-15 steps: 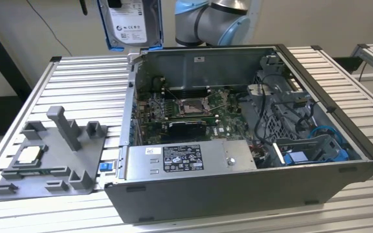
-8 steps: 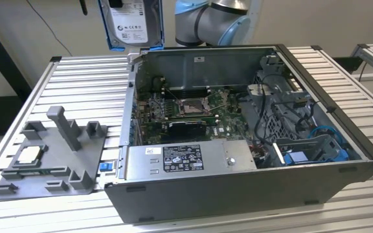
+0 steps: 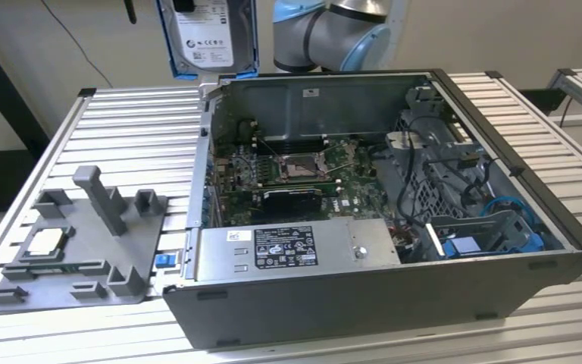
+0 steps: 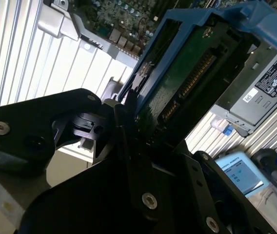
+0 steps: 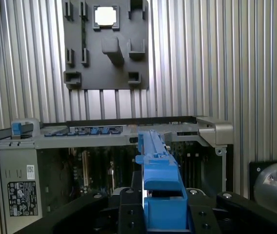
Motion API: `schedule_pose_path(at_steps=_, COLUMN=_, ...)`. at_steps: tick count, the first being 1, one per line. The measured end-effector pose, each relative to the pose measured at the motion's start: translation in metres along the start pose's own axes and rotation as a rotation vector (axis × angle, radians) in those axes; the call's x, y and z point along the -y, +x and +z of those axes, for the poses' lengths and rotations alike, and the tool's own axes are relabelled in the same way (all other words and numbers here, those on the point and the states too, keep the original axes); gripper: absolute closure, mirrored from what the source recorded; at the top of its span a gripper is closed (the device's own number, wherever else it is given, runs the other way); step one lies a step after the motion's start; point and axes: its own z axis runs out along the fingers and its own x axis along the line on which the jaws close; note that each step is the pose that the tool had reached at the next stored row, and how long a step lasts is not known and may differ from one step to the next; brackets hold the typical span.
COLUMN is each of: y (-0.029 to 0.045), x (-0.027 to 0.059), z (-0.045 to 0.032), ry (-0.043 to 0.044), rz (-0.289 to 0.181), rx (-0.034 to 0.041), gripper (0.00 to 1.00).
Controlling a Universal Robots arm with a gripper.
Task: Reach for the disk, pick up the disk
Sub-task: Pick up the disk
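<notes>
The flat silver-grey disk (image 3: 207,34) in its blue plastic frame is clamped between the black fingers (image 5: 128,214), high above the far left corner of the open grey metal computer case (image 3: 372,303). It could be dropped if the edge grip slips.

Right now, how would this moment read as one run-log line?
phase: pick up | gripper: shut on disk | disk: held in the air by the computer case
</notes>
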Motion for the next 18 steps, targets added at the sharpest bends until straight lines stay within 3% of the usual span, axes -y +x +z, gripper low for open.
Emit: schedule_pose_path(at_steps=18, y=-0.0031, x=0.0443, z=0.0005, ry=-0.0002, rz=0.000, rx=-0.0001, gripper=1.00)
